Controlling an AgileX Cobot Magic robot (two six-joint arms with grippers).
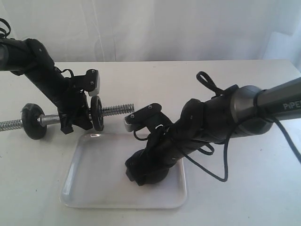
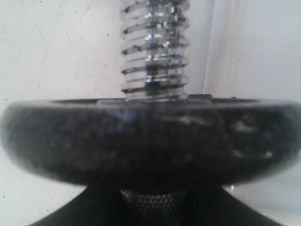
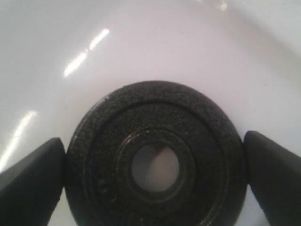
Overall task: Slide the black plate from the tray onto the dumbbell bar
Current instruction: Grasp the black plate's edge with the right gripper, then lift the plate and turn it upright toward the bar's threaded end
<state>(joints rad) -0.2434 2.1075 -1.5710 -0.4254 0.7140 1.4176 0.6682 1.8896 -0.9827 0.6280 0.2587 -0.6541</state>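
Note:
The black plate (image 3: 155, 160) lies in the white tray (image 1: 101, 181), face up with its centre hole showing. My right gripper (image 3: 154, 157) is down in the tray (image 3: 141, 47), its fingers (image 3: 33, 176) touching the plate's rim on both sides. In the exterior view the right gripper (image 1: 141, 175) hides the plate. My left gripper (image 1: 75, 123) is shut on the dumbbell bar (image 1: 117, 110) and holds it level just behind the tray. One black disc (image 1: 97, 113) sits beside the gripper, and another (image 1: 34, 121) sits nearer the bar's left end. The near disc (image 2: 150, 141) fills the left wrist view below the threaded end (image 2: 153, 52).
The white table (image 1: 244, 197) runs around the tray. A black cable (image 1: 221, 169) hangs from the right arm over the table by the tray's right edge. A white backdrop stands behind the table.

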